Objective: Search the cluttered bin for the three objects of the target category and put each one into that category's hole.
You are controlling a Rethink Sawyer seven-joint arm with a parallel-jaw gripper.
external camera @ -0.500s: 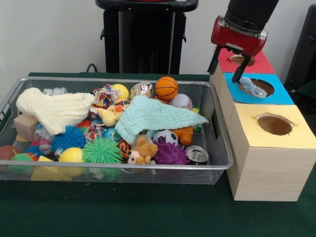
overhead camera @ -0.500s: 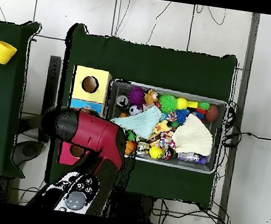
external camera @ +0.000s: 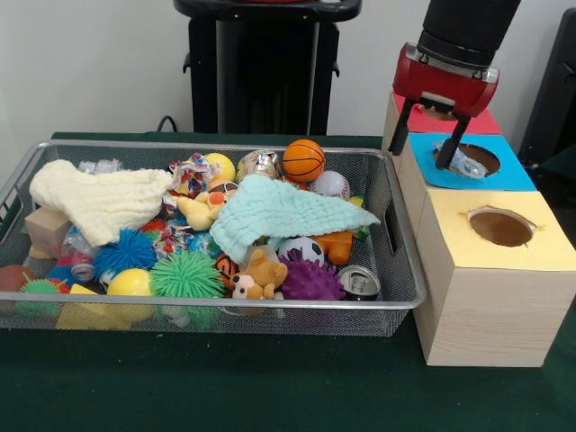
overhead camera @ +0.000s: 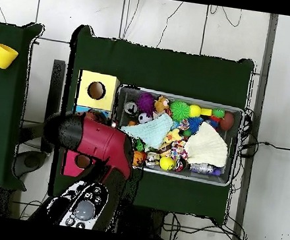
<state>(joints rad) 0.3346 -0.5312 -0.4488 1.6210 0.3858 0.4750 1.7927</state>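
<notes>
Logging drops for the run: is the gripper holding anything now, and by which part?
Nothing is held. The gripper is open above the blue hole, and a clear plastic bottle lies in it, apart from the fingers.

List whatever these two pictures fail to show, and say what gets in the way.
- Blue hole, overhead view: covered by the red arm.
- Crumpled clear object in the blue hole, front view: too small to identify.
- Toys under the mint cloth and cream cloth: hidden in both views.
- Red hole, front view: mostly behind the gripper.
- Insides of the yellow hole: dark.
</notes>
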